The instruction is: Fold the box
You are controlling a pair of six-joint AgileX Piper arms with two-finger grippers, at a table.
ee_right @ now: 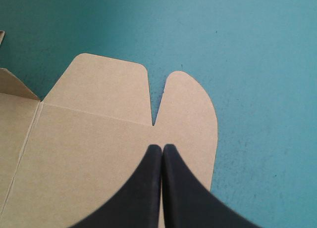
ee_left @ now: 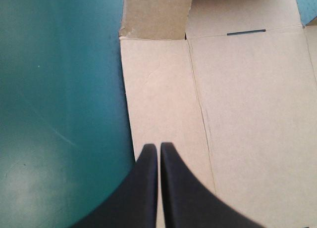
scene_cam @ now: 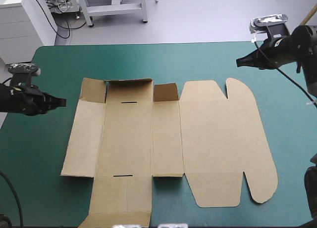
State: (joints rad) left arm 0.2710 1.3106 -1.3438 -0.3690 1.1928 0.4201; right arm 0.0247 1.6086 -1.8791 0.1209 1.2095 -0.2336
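**High view.** I see the box [scene_cam: 148, 139] lying as one flat brown sheet mid-table on the teal-green cover [scene_cam: 208, 60]. I judge this suits a first fold, since every panel is within reach. Three far flaps [scene_cam: 130, 88] stand slightly raised. The left gripper [scene_cam: 60, 102] hangs near the sheet's left edge and the right gripper [scene_cam: 241, 63] near its far right corner. Both are closed on nothing. The near flap [scene_cam: 121, 198] is cut off by the frame edge.

**Left wrist view.** The black fingers [ee_left: 143, 188] meet in one point over the left side panel [ee_left: 158, 99], near its outer edge. I cannot tell whether they touch the board.

**Right wrist view.** Here the fingers likewise meet, over the lid panel [ee_right: 89, 154], just short of the notch [ee_right: 154, 120] between its two rounded tabs. Their height above the board is unreadable.
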